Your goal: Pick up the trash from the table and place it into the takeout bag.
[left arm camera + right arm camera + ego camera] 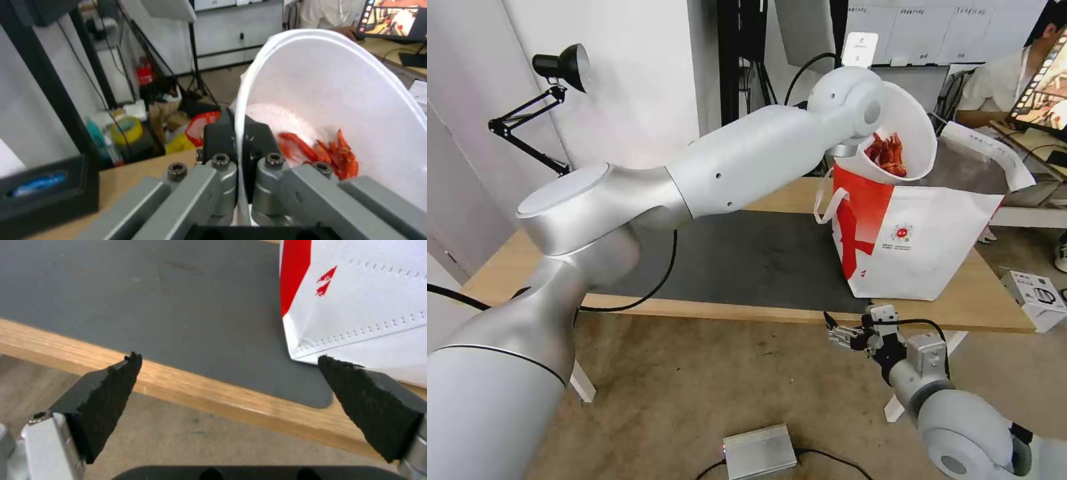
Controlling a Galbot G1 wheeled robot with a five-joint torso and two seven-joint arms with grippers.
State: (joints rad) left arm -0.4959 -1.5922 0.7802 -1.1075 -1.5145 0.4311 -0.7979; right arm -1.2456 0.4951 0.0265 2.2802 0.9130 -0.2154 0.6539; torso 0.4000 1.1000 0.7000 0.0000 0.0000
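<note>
My left gripper (238, 140) is shut on the rim of the white round bowl (910, 127) (338, 86). It holds the bowl steeply tilted over the open mouth of the takeout bag (920, 247) (369, 300). Red crayfish shells (887, 155) (329, 153) lie heaped at the bowl's low side. The bag stands upright at the right end of the dark grey mat (747, 260) (178, 300) on the table (760, 310). At the table's front edge, just in front of the bag, my right gripper (837, 333) (229, 361) hangs open with nothing in it.
A black desk lamp (564, 67) is clamped at the table's far left. A black box (44, 190) sits on the wood to the left of the bowl. On the floor lie a silver box (759, 452) and a white carton (1037, 300). A person sits at a desk behind.
</note>
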